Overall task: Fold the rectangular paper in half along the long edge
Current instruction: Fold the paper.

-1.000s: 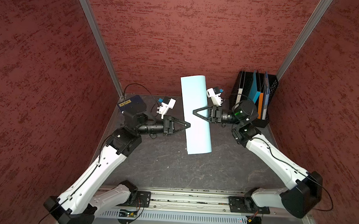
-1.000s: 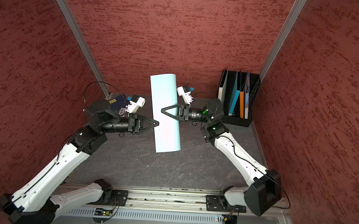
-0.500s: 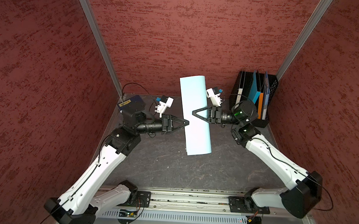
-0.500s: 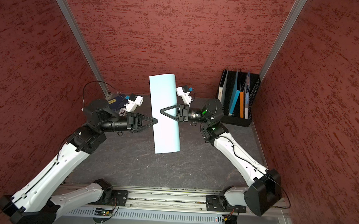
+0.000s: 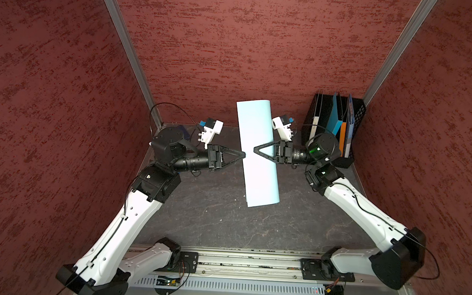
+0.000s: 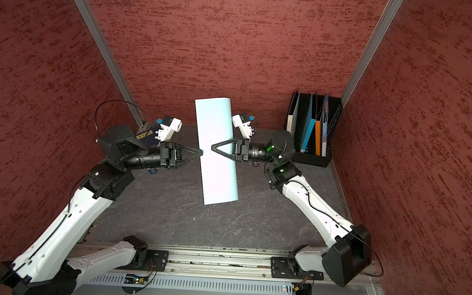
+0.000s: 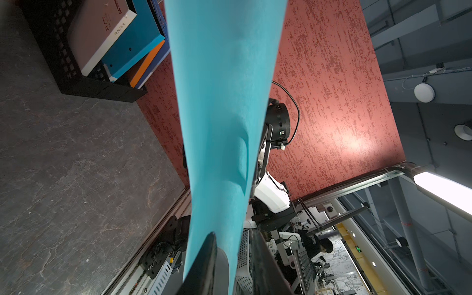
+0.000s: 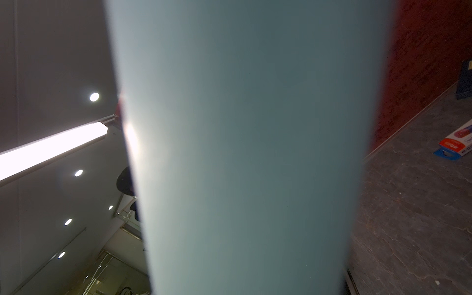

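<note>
In both top views the left arm [image 5: 131, 220], at the lower left of the frame, and the right arm [image 5: 351, 201], at the lower right, are white with black joints. A thin black cable [image 5: 375, 219] runs along each. The left gripper [image 5: 243, 154] and the right gripper [image 5: 254, 149] have black triangular fingers and a white camera block [image 5: 212, 129] with a blue part. A green light [image 5: 316, 150] shines on the right wrist.
</note>
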